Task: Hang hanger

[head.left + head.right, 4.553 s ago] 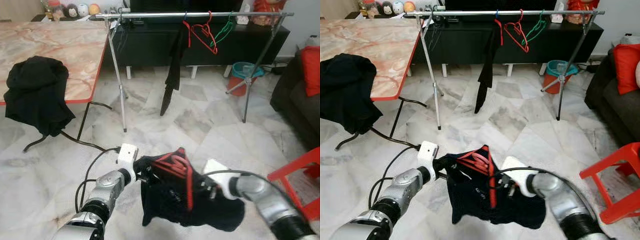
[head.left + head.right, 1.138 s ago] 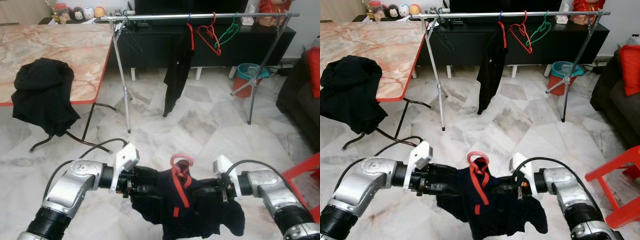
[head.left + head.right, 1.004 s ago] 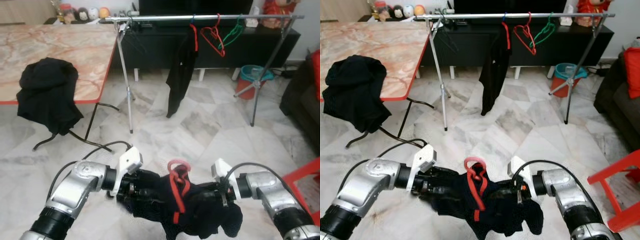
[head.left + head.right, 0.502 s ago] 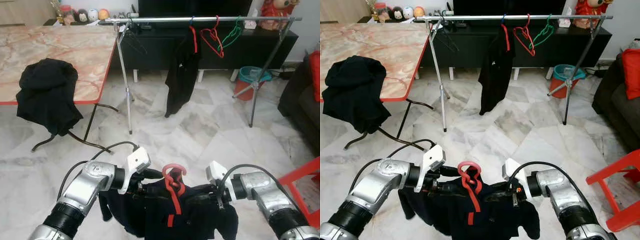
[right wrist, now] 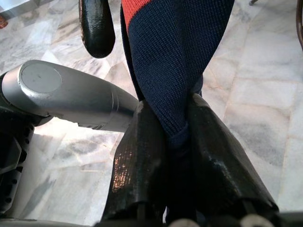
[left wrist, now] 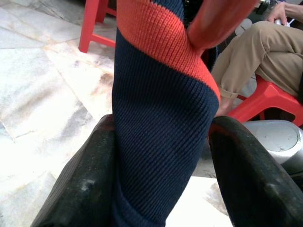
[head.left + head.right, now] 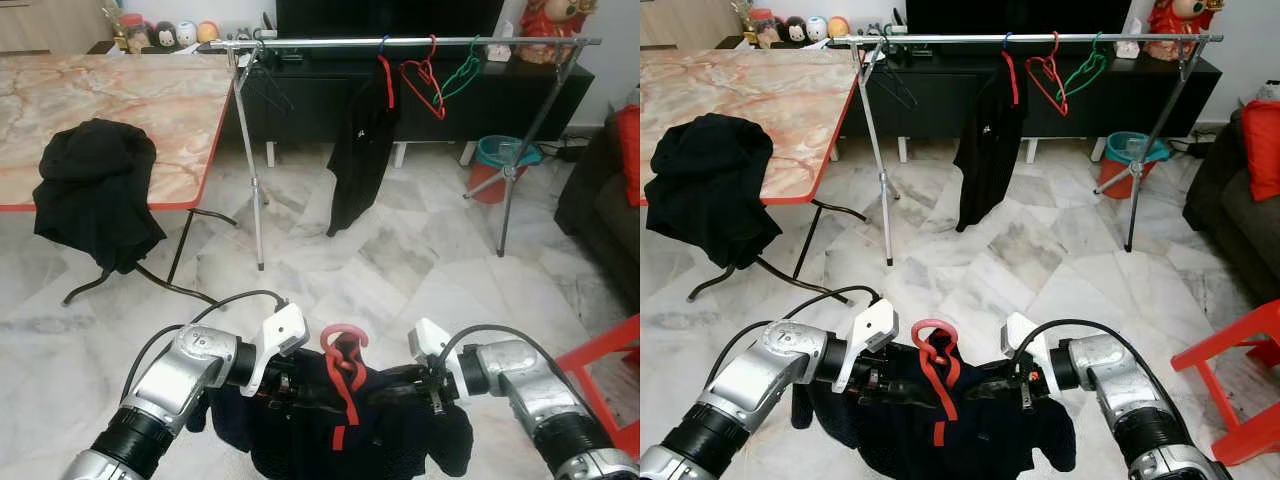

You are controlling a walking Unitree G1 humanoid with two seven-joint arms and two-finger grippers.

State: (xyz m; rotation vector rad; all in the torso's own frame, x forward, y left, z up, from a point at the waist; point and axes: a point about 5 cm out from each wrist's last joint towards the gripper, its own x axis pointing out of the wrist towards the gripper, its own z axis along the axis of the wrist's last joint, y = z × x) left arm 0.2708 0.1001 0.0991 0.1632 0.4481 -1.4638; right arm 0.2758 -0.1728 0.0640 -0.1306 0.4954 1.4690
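A dark navy sweater with a red stripe hangs low in front of me, between both grippers. The red hanger's hook sticks up from its collar. My left gripper is open at the sweater's left side, its fingers spread around the knit fabric. My right gripper is shut on the right side, its fingers pinching a fold. The metal clothes rail stands well ahead, carrying a black garment, a red hanger and a green hanger.
A marble-topped table with a black clothes heap stands at left. A teal bucket sits behind the rail's right leg. A red plastic chair and dark sofa are at right. A seated person is nearby.
The bunched sweater has been drawn out wider between the two grippers, and the hanger hook has shifted slightly left. My right gripper keeps its hold.
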